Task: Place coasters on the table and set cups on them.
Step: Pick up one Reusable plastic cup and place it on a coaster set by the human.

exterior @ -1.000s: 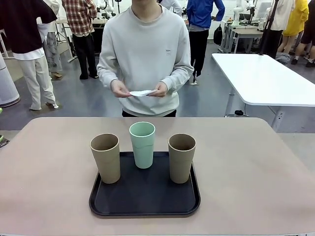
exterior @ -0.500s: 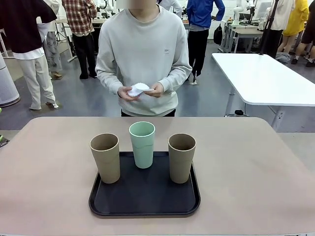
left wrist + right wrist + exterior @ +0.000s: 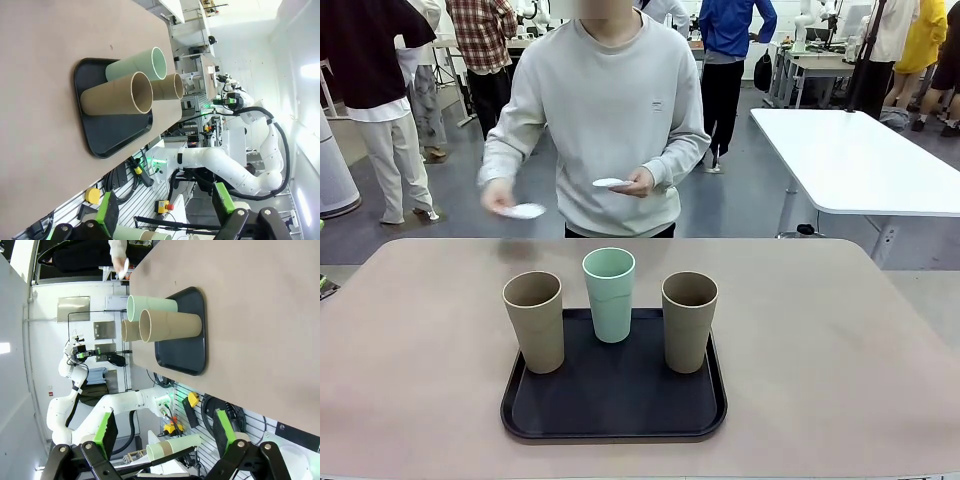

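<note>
3 cups [image 3: 609, 295] wait on the black tray [image 3: 615, 412], centre of the bench [image 3: 420, 350]. The person's hand [image 3: 500, 197], upper left, holds 1 coaster [image 3: 526, 210] out, likely to lay it. Left pincer [image 3: 165, 207] and right pincer [image 3: 164, 432] gape wide, empty.

Tray [image 3: 615, 415] on the table [image 3: 420, 380], centred, toward the near edge. On the tray: left cup [image 3: 533, 320] and right cup [image 3: 689, 320] in a near row, middle cup [image 3: 609, 293] between them, farther back. Person [image 3: 615, 110] at the far side; outstretched hand [image 3: 500, 197] holds one coaster [image 3: 526, 211] near the far edge, left of the cups; other hand [image 3: 638, 183] holds a second coaster [image 3: 608, 183] at the chest.
</note>
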Motion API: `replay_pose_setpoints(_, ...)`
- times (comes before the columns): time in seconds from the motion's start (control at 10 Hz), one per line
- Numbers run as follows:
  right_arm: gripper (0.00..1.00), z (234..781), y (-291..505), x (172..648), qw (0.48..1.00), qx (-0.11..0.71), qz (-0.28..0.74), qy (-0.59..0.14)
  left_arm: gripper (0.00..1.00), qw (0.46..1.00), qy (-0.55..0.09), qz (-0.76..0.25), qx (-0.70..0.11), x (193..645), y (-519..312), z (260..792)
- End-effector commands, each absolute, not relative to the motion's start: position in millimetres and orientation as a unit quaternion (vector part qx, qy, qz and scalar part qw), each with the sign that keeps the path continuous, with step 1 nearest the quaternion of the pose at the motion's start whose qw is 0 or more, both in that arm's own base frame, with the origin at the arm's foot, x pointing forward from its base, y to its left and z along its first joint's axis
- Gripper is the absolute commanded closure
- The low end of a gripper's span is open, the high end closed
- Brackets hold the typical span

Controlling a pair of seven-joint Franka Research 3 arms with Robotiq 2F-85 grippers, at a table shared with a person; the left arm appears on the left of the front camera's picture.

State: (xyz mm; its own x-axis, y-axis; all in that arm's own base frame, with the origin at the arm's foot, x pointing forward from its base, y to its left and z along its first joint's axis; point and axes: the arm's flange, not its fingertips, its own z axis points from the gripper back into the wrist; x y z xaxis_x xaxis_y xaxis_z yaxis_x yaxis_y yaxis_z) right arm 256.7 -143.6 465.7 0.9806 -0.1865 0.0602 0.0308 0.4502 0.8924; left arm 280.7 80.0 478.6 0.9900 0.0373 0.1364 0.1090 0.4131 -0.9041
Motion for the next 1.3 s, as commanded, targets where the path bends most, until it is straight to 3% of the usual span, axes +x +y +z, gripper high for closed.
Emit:
replay_pose_setpoints(0.0,0.0,465.2,-144.1,257.7,0.846,0.525,-0.063,-0.076,0.0,0.835,-0.072,-0.028,-0.546,279.0,83.3,477.2)
replay_pose_setpoints(1.2,0.0,465.2,-144.1,257.7,0.846,0.525,-0.063,-0.076,0.0,0.835,-0.072,-0.028,-0.546,279.0,83.3,477.2)
